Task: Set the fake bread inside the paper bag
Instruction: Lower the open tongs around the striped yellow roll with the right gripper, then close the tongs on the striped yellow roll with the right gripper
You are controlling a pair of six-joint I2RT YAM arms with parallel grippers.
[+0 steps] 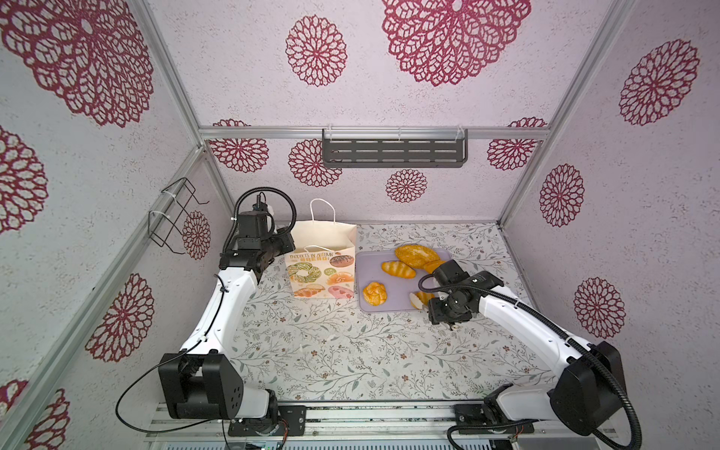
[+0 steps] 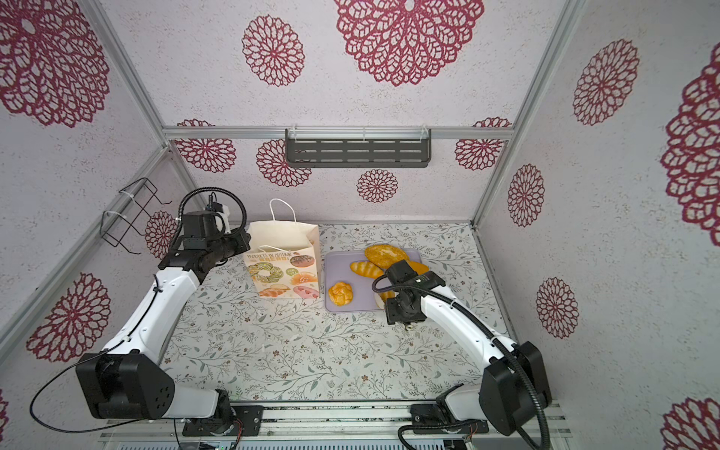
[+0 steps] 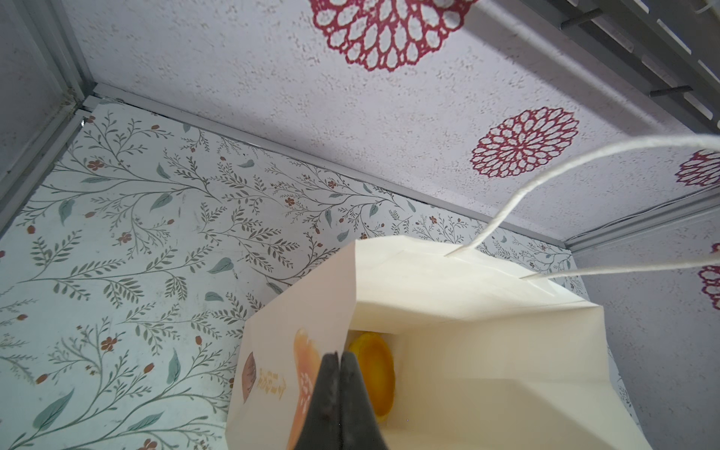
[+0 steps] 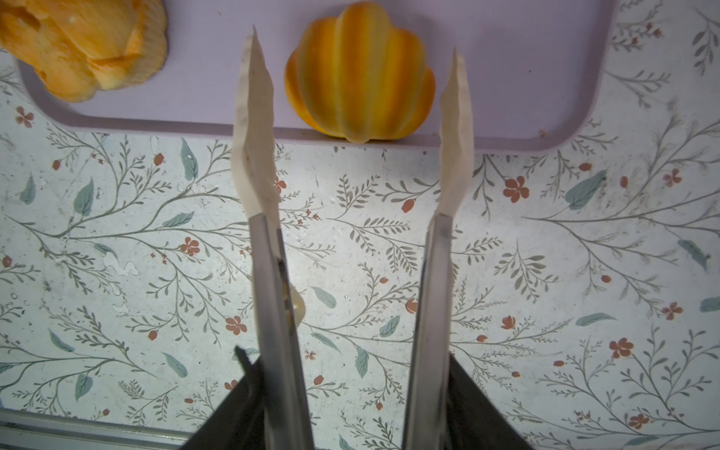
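My left gripper [image 3: 340, 356] is pressed together on the left rim of the paper bag [image 1: 323, 269]. It pinches the thin paper so the mouth gapes upward and the bag can't tip. One yellow bread [image 3: 372, 370] already lies at the bottom. Just right of the bag sits the lilac tray [image 1: 366, 261]. It carries an oval loaf [image 1: 417, 255] at the far side, a smaller loaf [image 1: 398, 269] beside it and a knotted bun [image 1: 375, 293] nearer. My right gripper [image 4: 355, 43] is spread wide and empty, lined up from the near side on the shell-shaped bun [image 4: 360, 74] at the tray's near edge. That's my next pick, I reckon.
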